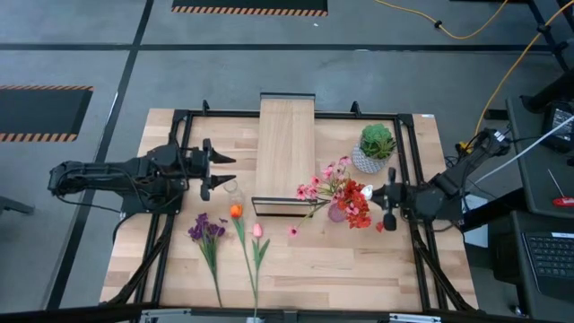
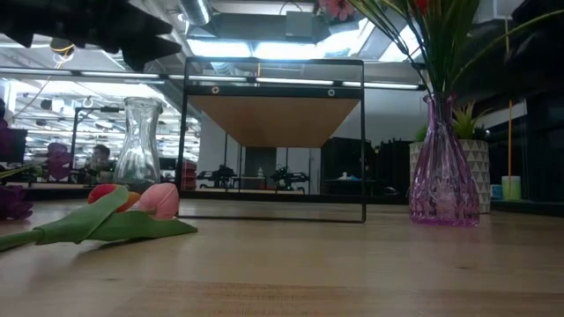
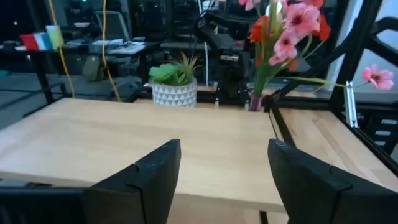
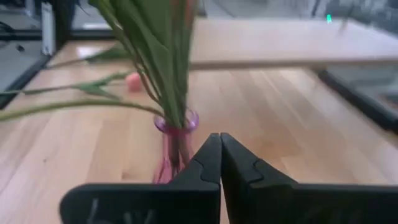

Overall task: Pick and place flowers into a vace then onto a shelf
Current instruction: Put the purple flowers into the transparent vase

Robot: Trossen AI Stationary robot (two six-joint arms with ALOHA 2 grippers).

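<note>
Pink and red flowers (image 1: 345, 193) stand in a purple glass vase (image 2: 443, 172) on the table, right of the shelf (image 1: 285, 152). My right gripper (image 4: 220, 155) is shut just right of that vase (image 4: 171, 152), pointing at it and touching nothing. A purple flower (image 1: 206, 231), an orange tulip (image 1: 236, 212) and a pink tulip (image 1: 257, 231) lie flat near the front left. An empty clear vase (image 2: 139, 145) stands by the shelf's near left corner. My left gripper (image 1: 224, 172) is open at the shelf's left side, level with its top (image 3: 186, 137).
A green plant in a white pot (image 1: 377, 148) stands at the back right, behind the purple vase. A black frame (image 1: 408, 161) runs around the table's work area. Bare wood lies in front of the shelf, between the lying flowers and the purple vase.
</note>
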